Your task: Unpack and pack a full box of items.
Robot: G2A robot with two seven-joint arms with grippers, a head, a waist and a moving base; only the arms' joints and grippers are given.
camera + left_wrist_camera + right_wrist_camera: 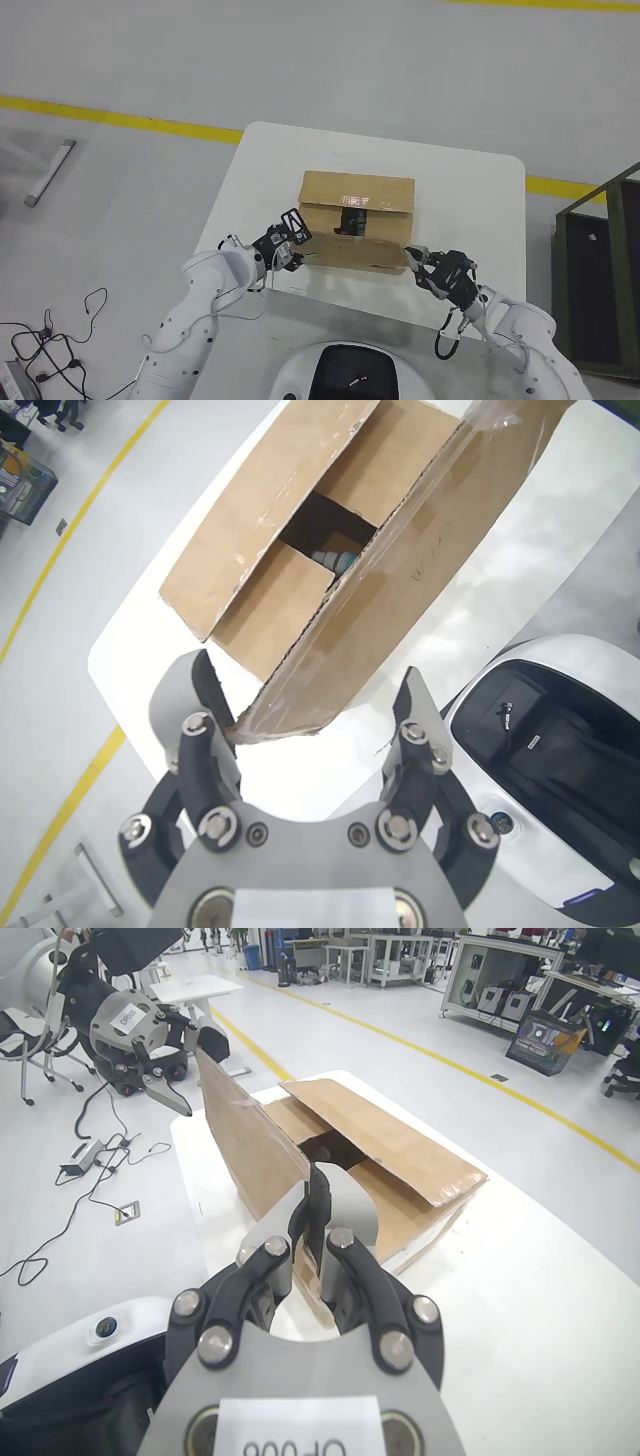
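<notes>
My right gripper (320,1183) clamps the box (356,190) by its near flap (250,1148); my left gripper (306,664) hangs released at the corner — white desk (470,190) mid-frame, grey floor (130,60), yellow line (110,117) upper left.

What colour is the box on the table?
Brown; the box shows best in the left wrist view.

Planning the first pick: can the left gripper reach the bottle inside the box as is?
Probably not. The left gripper sits open at a corner of the near flap, outside the box, and the bottle lies under folded flaps with a narrow gap between them, likely too tight.
</notes>
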